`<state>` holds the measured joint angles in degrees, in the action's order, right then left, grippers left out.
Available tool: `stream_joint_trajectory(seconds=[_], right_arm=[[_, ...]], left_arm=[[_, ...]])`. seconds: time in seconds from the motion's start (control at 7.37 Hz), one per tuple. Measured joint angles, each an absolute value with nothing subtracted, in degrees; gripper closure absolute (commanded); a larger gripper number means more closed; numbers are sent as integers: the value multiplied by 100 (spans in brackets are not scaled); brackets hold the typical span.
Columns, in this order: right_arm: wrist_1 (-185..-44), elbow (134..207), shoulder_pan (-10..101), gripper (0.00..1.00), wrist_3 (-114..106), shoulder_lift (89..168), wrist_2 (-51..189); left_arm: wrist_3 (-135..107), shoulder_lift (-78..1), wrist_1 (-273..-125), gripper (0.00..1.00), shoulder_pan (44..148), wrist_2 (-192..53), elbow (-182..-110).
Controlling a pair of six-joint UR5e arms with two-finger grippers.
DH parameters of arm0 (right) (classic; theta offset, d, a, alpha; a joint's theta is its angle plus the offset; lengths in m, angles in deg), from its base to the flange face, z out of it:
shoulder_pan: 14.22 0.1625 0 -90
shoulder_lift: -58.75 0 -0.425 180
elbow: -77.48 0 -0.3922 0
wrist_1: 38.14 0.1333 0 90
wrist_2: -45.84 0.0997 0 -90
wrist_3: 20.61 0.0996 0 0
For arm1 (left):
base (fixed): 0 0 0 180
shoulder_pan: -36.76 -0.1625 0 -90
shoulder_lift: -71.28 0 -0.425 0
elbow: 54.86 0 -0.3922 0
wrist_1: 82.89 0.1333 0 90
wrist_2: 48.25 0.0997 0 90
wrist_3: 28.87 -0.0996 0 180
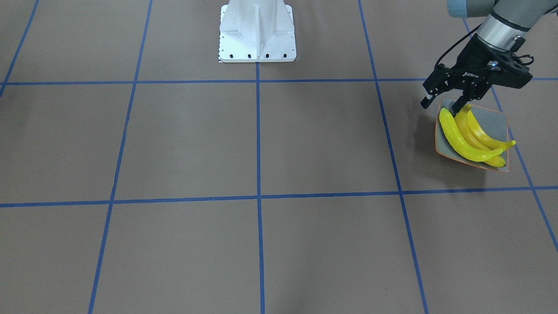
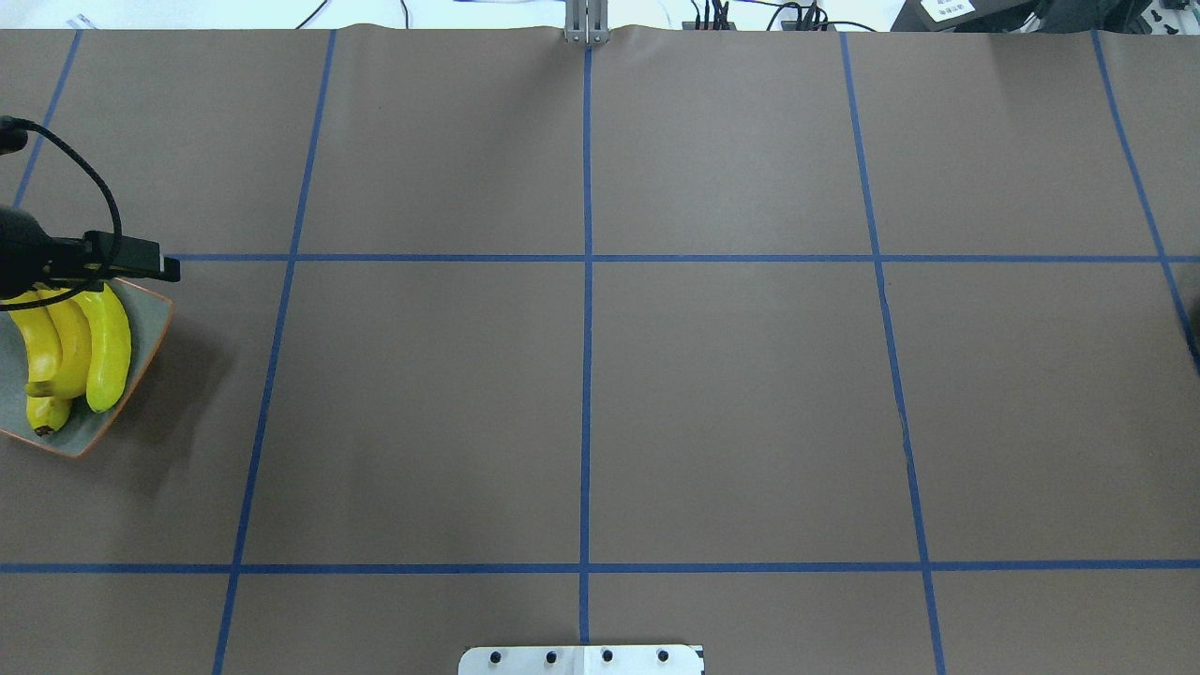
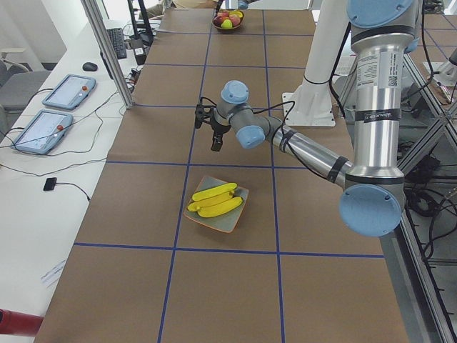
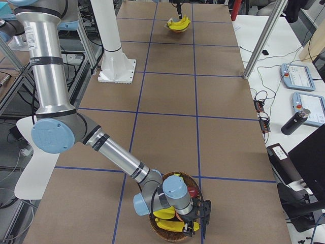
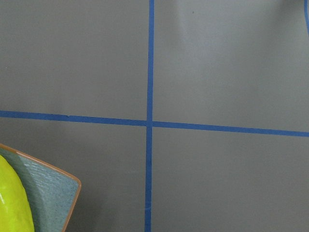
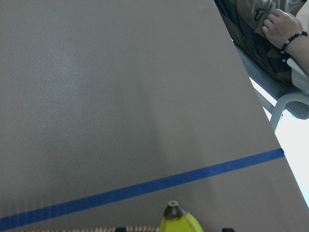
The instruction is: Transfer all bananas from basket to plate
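Observation:
Three yellow bananas (image 1: pixel 468 139) lie side by side on the grey plate (image 1: pixel 495 120) with the orange rim, at the table's end on my left. My left gripper (image 1: pixel 441 104) hangs open well above the plate's edge nearest the robot's base, with nothing between its fingers. At the other end stands a woven basket (image 4: pixel 197 184). My right gripper (image 4: pixel 195 221) is down inside it, over a banana (image 4: pixel 170 213). That banana's dark tip (image 6: pixel 174 217) shows at the bottom of the right wrist view. The right gripper is partly open; whether it is closing I cannot tell.
A red fruit (image 4: pixel 192 191) also lies in the basket. The white robot base (image 1: pixel 257 32) stands at the table's middle edge. Tablets (image 3: pixel 43 128) and cables lie on the side bench, and a dark bottle (image 4: pixel 293 119). A seated person (image 6: pixel 270 29) is beyond the table's right end.

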<state>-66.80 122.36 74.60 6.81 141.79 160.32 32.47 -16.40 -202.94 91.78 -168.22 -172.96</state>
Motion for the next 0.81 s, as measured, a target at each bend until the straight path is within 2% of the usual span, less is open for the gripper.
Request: stream_joint_trajectory(seconds=[0.14, 0.27, 0.81], right_arm=[[-6680, 12237, 7458, 96, 681, 14196, 16034], [-6679, 12244, 7456, 100, 681, 14212, 16035], [-6681, 12376, 7468, 100, 658, 14279, 16036]], left_arm=[[3247, -1655, -20295, 0, 9179, -16824, -17293], [3247, -1680, -20294, 0, 9179, -16827, -17291], [3257, -1713, -20288, 0, 9178, -16847, -17290]])
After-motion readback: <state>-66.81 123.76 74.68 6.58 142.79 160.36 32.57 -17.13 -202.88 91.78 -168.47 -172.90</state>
